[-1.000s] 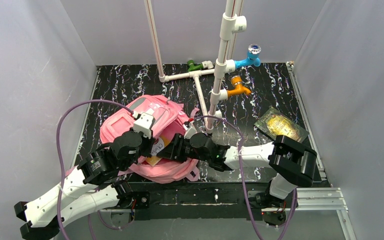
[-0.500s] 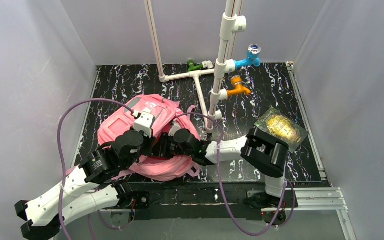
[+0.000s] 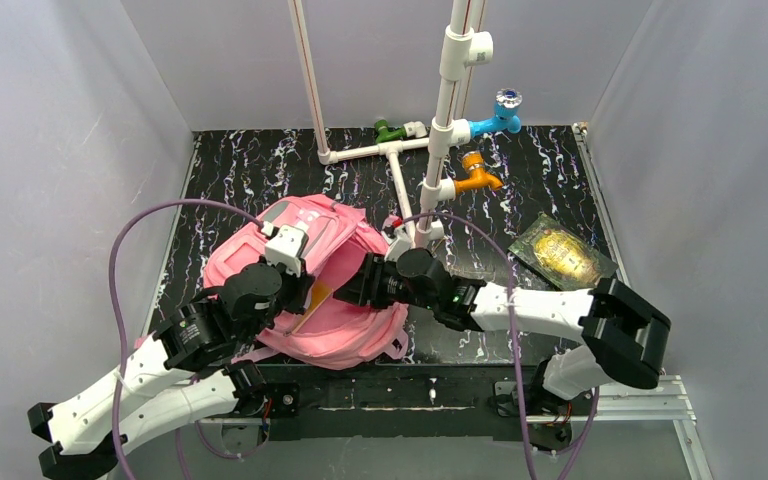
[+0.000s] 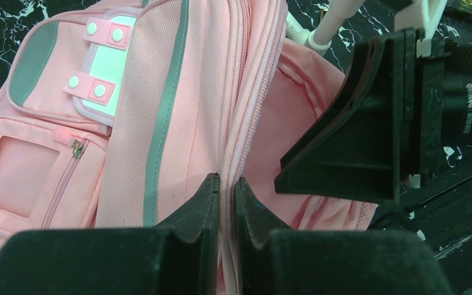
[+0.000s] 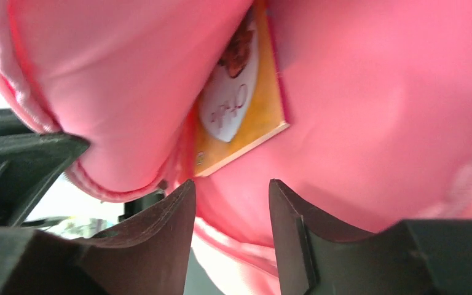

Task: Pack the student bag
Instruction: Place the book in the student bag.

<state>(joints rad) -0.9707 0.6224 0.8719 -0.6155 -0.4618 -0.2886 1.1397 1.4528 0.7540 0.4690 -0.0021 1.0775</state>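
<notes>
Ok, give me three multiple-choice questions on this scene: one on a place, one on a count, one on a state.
1. Where is the dark book?
A. on the table, right of the bag
B. inside the bag
C. in a gripper

2. How many coloured valves sit on the pipes?
A. one
B. five
C. three

3. The left gripper is
A. open above the bag
B. shut on the bag's edge
C. holding a book

Answers:
1 A: it lies flat on the table, apart from the bag.
2 C: one green, one blue, one orange.
3 B: its fingers pinch the zip edge.
</notes>
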